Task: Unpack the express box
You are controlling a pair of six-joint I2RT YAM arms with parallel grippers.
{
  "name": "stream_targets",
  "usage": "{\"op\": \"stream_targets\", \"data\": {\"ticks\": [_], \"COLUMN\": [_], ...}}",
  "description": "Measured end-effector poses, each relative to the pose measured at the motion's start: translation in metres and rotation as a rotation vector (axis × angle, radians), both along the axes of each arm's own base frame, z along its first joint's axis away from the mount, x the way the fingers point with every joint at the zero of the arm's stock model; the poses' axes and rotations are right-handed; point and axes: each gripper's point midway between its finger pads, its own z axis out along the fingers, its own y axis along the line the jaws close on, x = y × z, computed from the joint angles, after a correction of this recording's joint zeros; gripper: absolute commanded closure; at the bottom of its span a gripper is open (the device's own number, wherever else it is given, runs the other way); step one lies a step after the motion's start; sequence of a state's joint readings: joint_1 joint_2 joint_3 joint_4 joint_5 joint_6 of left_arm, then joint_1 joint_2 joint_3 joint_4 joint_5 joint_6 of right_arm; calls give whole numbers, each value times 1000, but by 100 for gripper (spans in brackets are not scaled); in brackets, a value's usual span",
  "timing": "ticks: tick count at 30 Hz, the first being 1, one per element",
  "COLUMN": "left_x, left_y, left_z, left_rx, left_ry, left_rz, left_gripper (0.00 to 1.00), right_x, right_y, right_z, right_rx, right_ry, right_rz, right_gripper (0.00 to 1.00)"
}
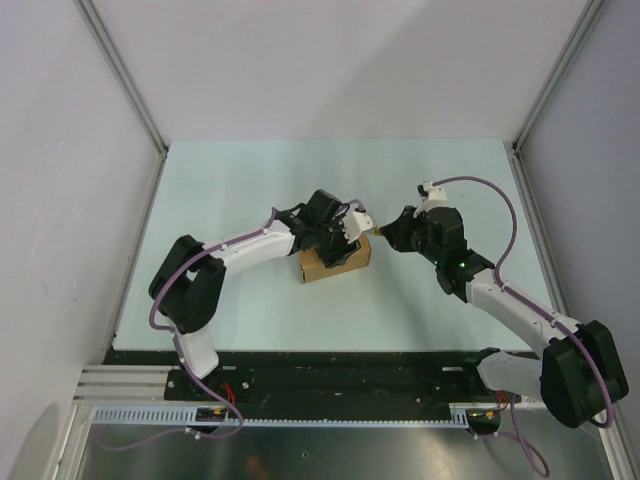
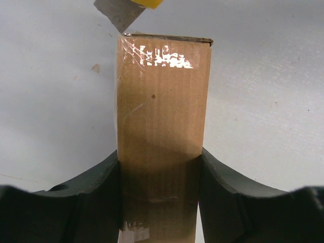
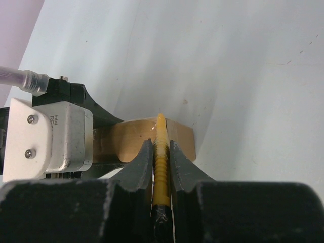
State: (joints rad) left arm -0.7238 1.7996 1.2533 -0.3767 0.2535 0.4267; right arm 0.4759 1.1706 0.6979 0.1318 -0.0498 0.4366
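The pale green table [image 1: 250, 320] carried everything, and the express box [image 1: 322, 268], a small oblong carton of plain brown cardboard, lay flat on it near the middle. The white-and-black left arm [image 1: 240, 250] reached to the box from its left. The right arm [image 1: 510, 300] came in from the box's right. In the left wrist view the box [image 2: 162, 101] ran lengthwise away from the camera, a strip of clear tape [image 2: 164, 56] glinting along its top toward the far end. No printing could be read on the cardboard faces in view. The left gripper [image 2: 159, 162] was clamped on the box across its width, with its dark fingers [image 2: 101, 174] pressed against the two long sides. The white camera housing [image 3: 48, 136] on that wrist stood just left of the box in the right wrist view. The small grey lettering on it was cut off at the edge and could not be read whole. The right gripper [image 3: 161, 147] was closed tight on a slim yellow utility knife [image 3: 161, 134], whose ribbed handle sat between the jaws and pointed at the box's right end. The knife's grey blade [image 2: 119, 12] hung at the far right corner of the box; whether it touched the cardboard could not be told.
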Motion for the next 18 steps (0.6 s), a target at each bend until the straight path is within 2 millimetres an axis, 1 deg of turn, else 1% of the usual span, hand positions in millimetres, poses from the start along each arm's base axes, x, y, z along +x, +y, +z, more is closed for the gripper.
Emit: {"op": "stream_targets", "data": {"ticks": [18], "left_x": [0], "left_y": [0], "left_z": [0], "left_rx": [3], "left_ry": [-2], "left_rz": [2], "left_gripper": [67], "right_x": [0], "right_y": [0], "right_z": [-7], "right_rx": [-12], "right_ry": [20], "right_rz": [-2], "right_gripper": [100]}}
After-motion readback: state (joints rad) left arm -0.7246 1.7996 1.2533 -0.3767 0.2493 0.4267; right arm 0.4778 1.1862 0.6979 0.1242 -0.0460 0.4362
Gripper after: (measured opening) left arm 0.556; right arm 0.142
